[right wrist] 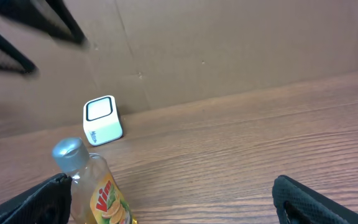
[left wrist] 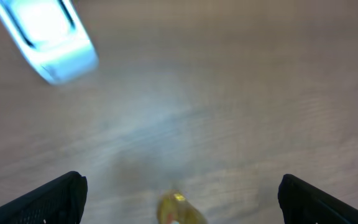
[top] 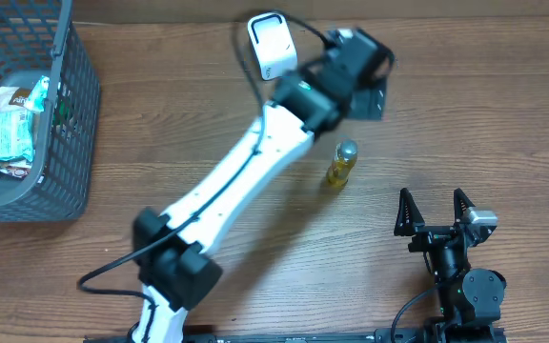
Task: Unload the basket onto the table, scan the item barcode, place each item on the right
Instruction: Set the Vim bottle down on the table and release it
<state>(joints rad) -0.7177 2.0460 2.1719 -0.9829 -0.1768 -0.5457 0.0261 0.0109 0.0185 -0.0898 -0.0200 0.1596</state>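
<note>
The bottle (top: pixel 341 164) is stood upright on the table (top: pixel 484 143) — it is not held. The left gripper (left wrist: pixel 180 183) is spread wide above it (blurry, near the scanner (top: pixel 270 43)). The right gripper (top: pixel 433 195) is spread wide too — the bottle is off to its left.

The small yellow bottle with a silver cap (right wrist: pixel 98 193) seemed to have the word "Vim" in red on its front.

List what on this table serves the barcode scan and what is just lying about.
For the job:
- bottle
- scanner

Lying about:
- basket
- packets inside it
</note>
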